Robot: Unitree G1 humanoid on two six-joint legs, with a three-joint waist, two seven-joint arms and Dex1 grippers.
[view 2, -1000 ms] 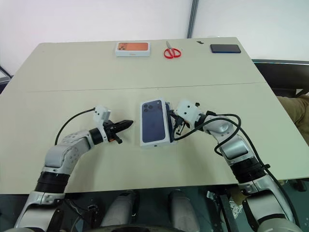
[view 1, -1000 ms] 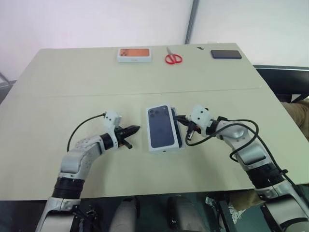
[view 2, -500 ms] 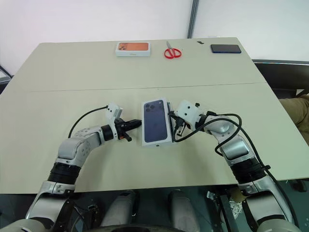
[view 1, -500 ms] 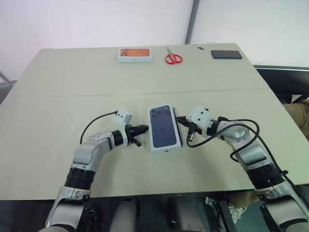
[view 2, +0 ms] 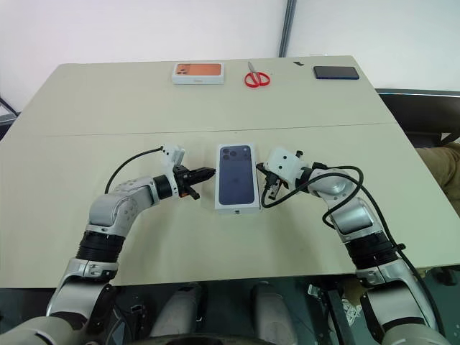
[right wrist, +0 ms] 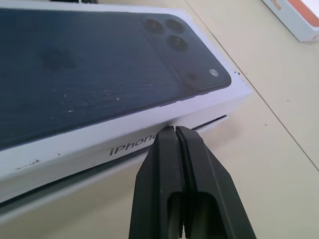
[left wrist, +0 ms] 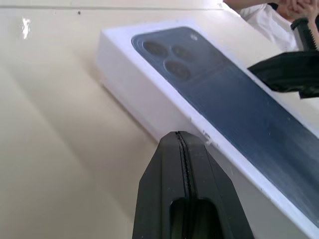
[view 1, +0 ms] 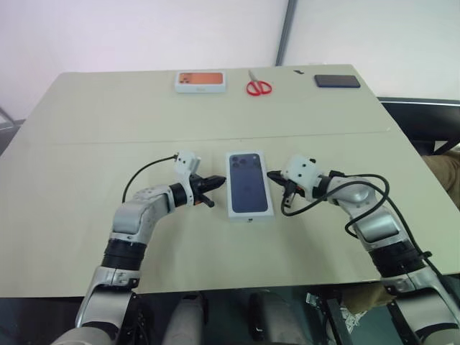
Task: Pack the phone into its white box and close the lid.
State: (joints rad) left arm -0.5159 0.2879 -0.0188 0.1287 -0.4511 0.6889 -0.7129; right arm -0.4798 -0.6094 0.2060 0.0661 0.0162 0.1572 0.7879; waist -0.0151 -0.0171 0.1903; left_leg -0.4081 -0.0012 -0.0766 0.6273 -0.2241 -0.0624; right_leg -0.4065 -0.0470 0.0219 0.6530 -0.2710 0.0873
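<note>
Beige table (view 1: 86, 144) with the lid (view 1: 249, 184) sitting on the white box (right wrist: 60, 184) mid-table, left gripper (view 1: 218, 180) and right gripper (view 1: 272, 175) both pinched shut empty, tips at its long sides

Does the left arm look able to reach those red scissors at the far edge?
Probably not as it stands: the scissors lie far across the table, well beyond the left gripper, though nothing blocks the way.

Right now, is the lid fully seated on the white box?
Not fully. The lid covers the white box, but the right wrist view shows a dark gap under its side edge.
</note>
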